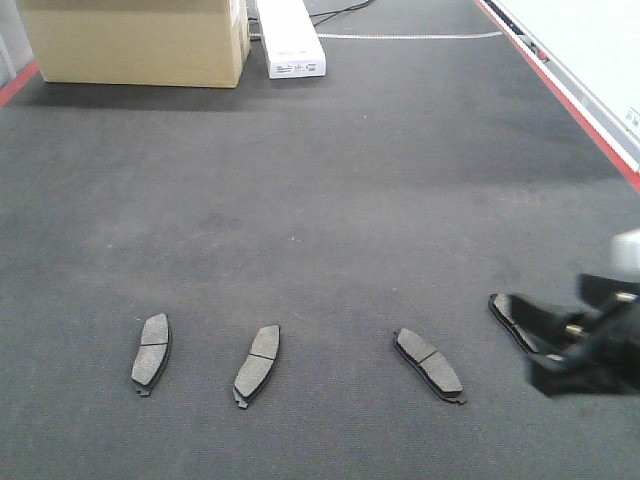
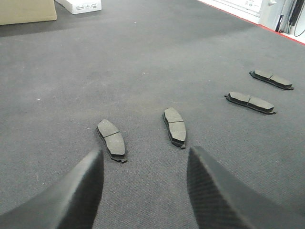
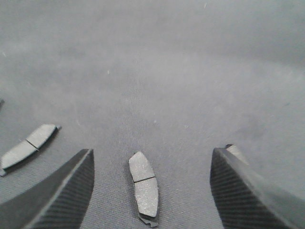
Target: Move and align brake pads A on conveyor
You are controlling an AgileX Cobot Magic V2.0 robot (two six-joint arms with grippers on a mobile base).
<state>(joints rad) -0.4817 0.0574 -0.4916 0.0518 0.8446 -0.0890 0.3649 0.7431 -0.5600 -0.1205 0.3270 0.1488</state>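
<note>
Four dark grey brake pads lie in a loose row on the charcoal conveyor (image 1: 350, 180). The front view shows pads at the left (image 1: 152, 347), centre-left (image 1: 258, 364) and centre-right (image 1: 428, 362), with a fourth (image 1: 503, 308) partly hidden by my right gripper (image 1: 555, 350). In the right wrist view, my right gripper (image 3: 152, 151) is open and hovers over one pad (image 3: 144, 188) lying between its fingers; another pad (image 3: 26, 147) lies to the left. My left gripper (image 2: 145, 150) is open and empty, held high above the belt.
A cardboard box (image 1: 135, 40) and a white carton (image 1: 290, 40) stand at the belt's far end. A red stripe (image 1: 560, 90) runs along the right edge. Bare belt stretches between the pads and the boxes.
</note>
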